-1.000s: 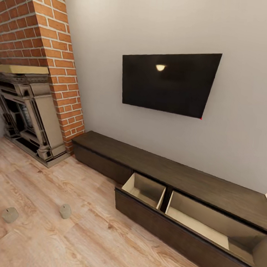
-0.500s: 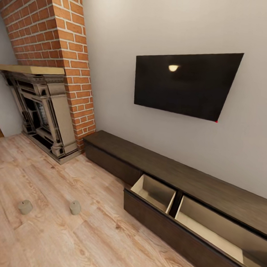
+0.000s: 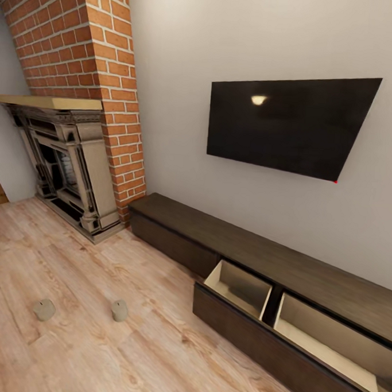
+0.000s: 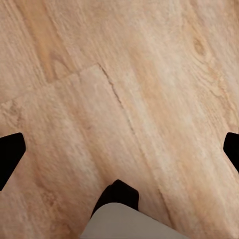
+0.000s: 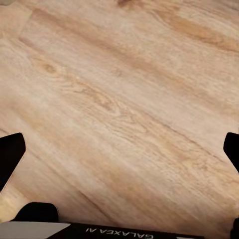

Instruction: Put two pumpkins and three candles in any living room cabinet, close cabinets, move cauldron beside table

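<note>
Two squat grey-brown candles stand on the wooden floor at the lower left of the head view, one [image 3: 44,309] further left and one [image 3: 119,310] nearer the cabinet. The long dark-brown cabinet [image 3: 245,250] runs along the wall. Its right-hand drawer [image 3: 240,287] is pulled out and its pale inside looks bare. In the wrist views my left gripper [image 4: 119,149] and right gripper [image 5: 119,149] both hang open over bare floorboards, fingertips wide apart and holding nothing. The pumpkins, cauldron and table are out of view.
A stone-coloured fireplace surround [image 3: 76,172] with a pale mantel stands at the left under a red brick chimney [image 3: 94,53]. A black TV [image 3: 289,123] hangs on the grey wall above the cabinet. Wood floor [image 3: 95,357] spreads between me and the cabinet.
The whole head view has shifted to the right, so the camera has turned left. More of the fireplace shows. The candles and the open drawer keep their places in the room.
</note>
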